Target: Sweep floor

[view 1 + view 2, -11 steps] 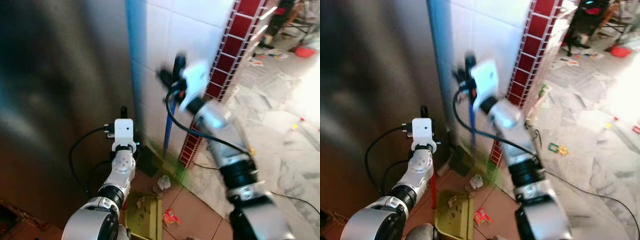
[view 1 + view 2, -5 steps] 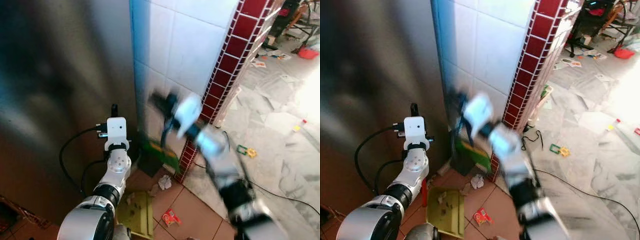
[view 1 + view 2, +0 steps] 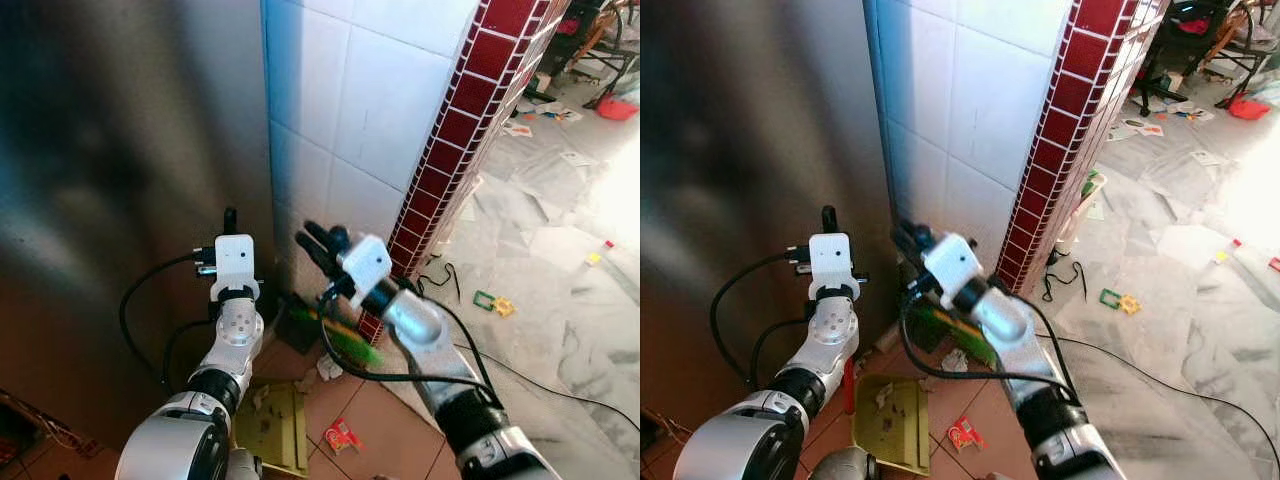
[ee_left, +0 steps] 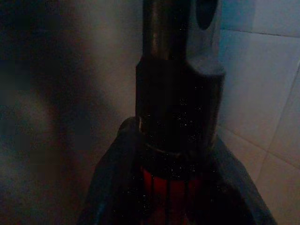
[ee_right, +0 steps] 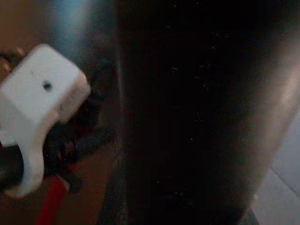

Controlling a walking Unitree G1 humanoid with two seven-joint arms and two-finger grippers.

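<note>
Gripping the dustpan handle (image 4: 174, 112), my left jaws are closed on it. The left wrist view shows one black finger (image 4: 112, 178) on each side of the black collar, with a red section of the shaft just below. That arm is raised in front of the dark metal panel (image 3: 120, 150).

Position of the task items:
- The yellow-green dustpan (image 3: 895, 425) lies on the terracotta floor directly below my left arm (image 3: 235, 340). Its red shaft (image 3: 849, 385) rises from it toward the jaws.
- The green broom head (image 3: 340, 342) rests on the floor at the foot of the white tiled wall (image 3: 370, 110). It is below and slightly ahead of my right jaws, and just right of the dustpan.
- My right jaws are held up near the corner where the metal panel meets the tiles, beside the left jaws but apart from them. The long black fingers (image 3: 312, 243) point up and away from me.
- I cannot tell whether the right jaws are open or closed. The right wrist view is dark across the middle, possibly because something stands very close to the lens.

View differences:
- The head views show litter on the floor: a crumpled white scrap (image 3: 328, 365) beside the broom head and a red wrapper (image 3: 340, 437) nearer to me. More scraps lie on the pale marble floor (image 3: 560, 300) beyond the red tile edging (image 3: 470, 110).
- The right wrist view shows the white camera housing (image 5: 37, 103) of my left wrist and a strip of the red shaft beneath it.
- The left wrist view gives the grip on the collar in close detail.
</note>
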